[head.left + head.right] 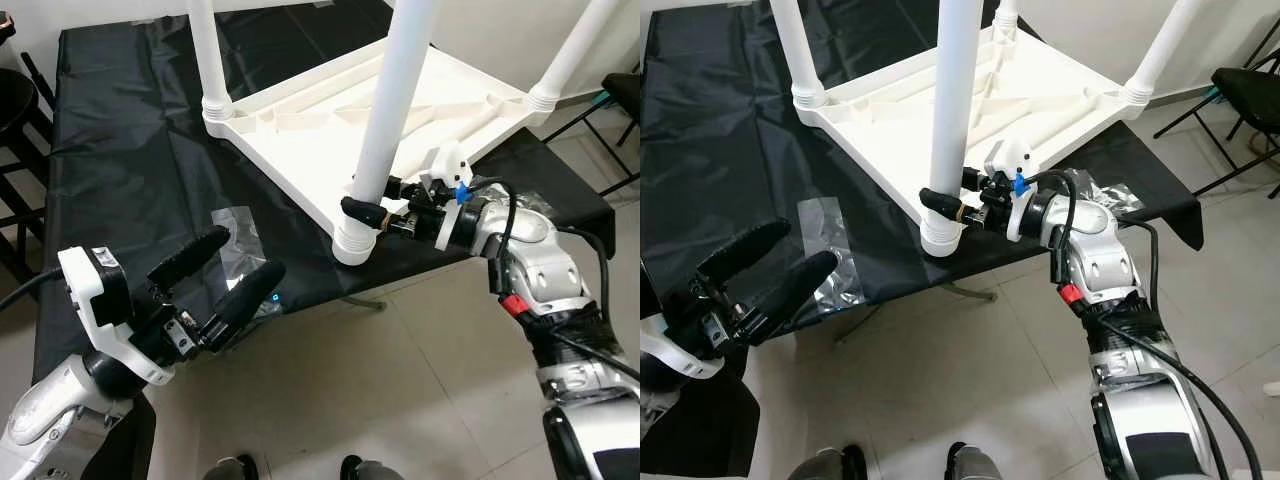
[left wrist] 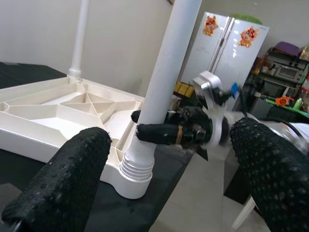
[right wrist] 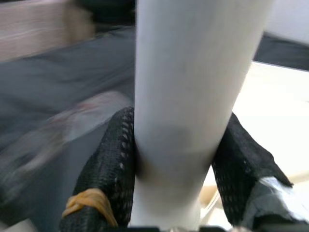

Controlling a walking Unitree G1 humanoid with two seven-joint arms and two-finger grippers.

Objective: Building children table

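The white plastic children's table [image 1: 400,110] lies upside down on a larger table under a black cover [image 1: 110,130], its ribbed underside facing up and its legs standing in the corner sockets. That makes sense for assembly: inverted, every socket is open from above. The near leg [image 1: 395,100] sits in the threaded collar [image 1: 352,240] at the corner closest to the robot, roughly at 6 o'clock on the white top, right at the black table's front edge. Another leg [image 1: 208,50] rises at about 10 o'clock and one more [image 1: 575,50] at about 2 o'clock.

The right hand [image 1: 375,207] comes in from 3 o'clock and pinches the near leg just above its collar, one black finger on each side; the right wrist view shows both pads [image 3: 116,164] pressed against the white tube. I'd guess it is gripping low to twist or seat the leg firmly.

The left hand [image 1: 215,285] hovers off the black table's front edge at about 8 o'clock from that corner, fingers spread, holding nothing, pointed towards the leg.

Clear plastic wrapping [image 1: 238,235], apparently empty, lies flat on the black cover just beyond the left hand. A dark chair [image 1: 1250,85] stands on the tiled floor [image 1: 420,380] far off at 2 o'clock.
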